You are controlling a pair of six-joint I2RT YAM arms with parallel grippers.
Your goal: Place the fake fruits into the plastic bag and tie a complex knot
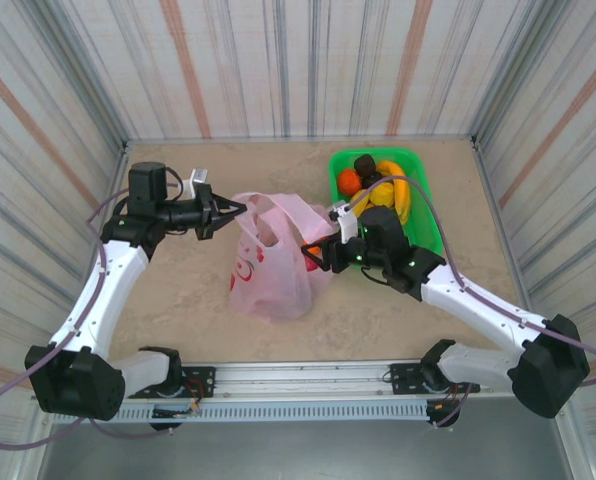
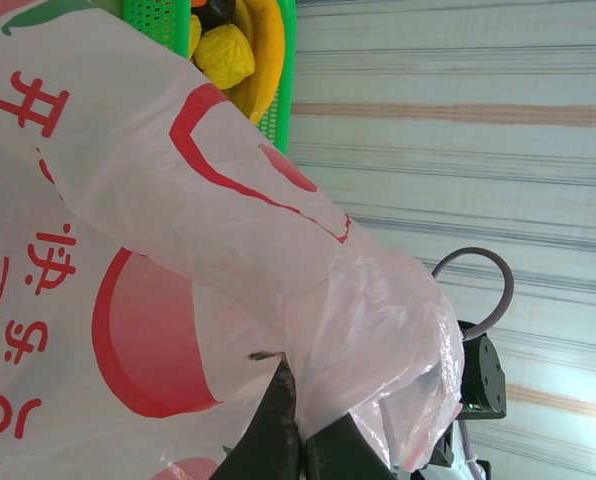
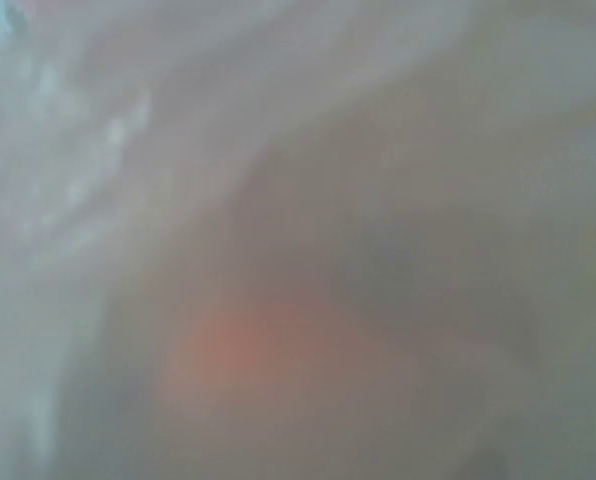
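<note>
On the marbled bench [image 1: 178,290], a thin, crinkled, translucent pink plastic bag [image 1: 268,270] is pinched by the closed left claw [image 1: 236,209]. Its red print is seen clearly from the left wrist. The right claw [image 1: 311,257] is pressed against the bag, but its grip cannot be told, its wrist view being blurred pink film. Farther off, glossy toy fruits [image 1: 393,195] are piled in a green mesh tray [image 1: 430,205].

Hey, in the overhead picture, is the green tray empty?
No, the green tray holds yellow bananas, an orange and dark pieces.

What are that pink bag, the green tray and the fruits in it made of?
Pink bag: thin plastic film, seemingly; translucent, crinkled, shiny folds. Green tray: probably moulded plastic; its wall is a regular mesh in the left wrist view. Fruits: likely plastic or foam; uniform colours, glossy.
</note>
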